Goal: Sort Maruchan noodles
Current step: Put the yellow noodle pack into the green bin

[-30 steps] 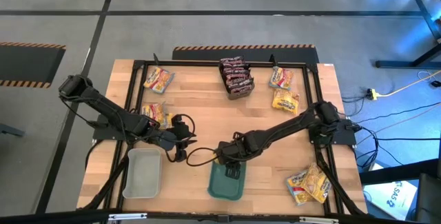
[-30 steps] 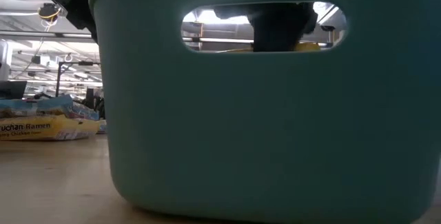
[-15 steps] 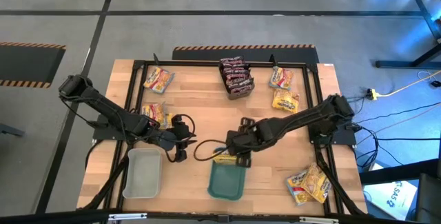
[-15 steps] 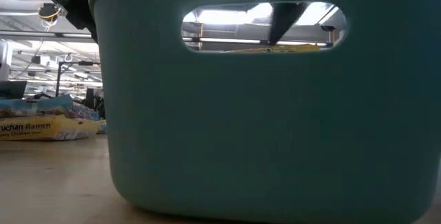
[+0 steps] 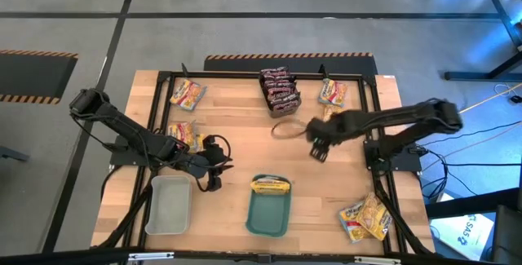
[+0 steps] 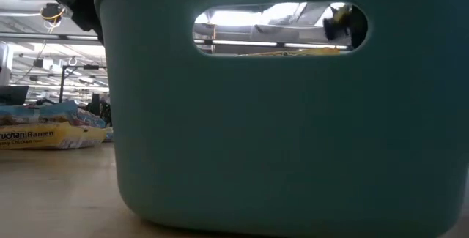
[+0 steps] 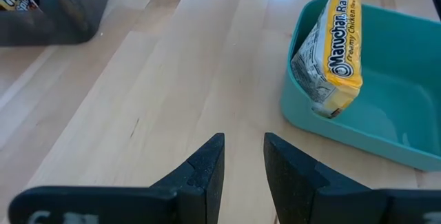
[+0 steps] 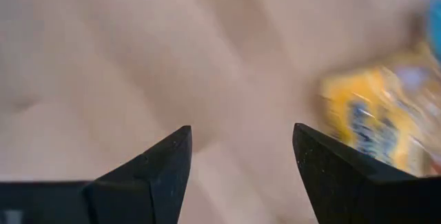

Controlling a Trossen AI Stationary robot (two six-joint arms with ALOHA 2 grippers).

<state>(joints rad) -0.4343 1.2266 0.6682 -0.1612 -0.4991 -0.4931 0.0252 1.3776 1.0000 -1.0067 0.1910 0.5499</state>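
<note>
While the right gripper point(image 5: 320, 151) hangs over the table's middle right with its fingers spread and nothing between them, a yellow packet point(image 5: 271, 187) leans on the far rim of the teal tray point(image 5: 268, 216) at the near edge, half in and half out. The left gripper point(image 5: 214, 170) waits near the left-centre of the table, beside the grey tray point(image 5: 170, 205), its fingers point(image 7: 207, 171) set a narrow gap apart and empty.

Other Maruchan noodles lie scattered: yellow packets by the right edge point(image 5: 337, 119), at the near right corner point(image 5: 364, 218), toward the left edge point(image 5: 184, 134) and at the far left point(image 5: 188, 94). Dark packets point(image 5: 277, 88) sit stacked in a dark bin at the far edge.

These packets look light, crinkly and slippery, with a brittle noodle block inside, so I judge a grip across the short sides, closed gently, would hold best without cracking the contents.
</note>
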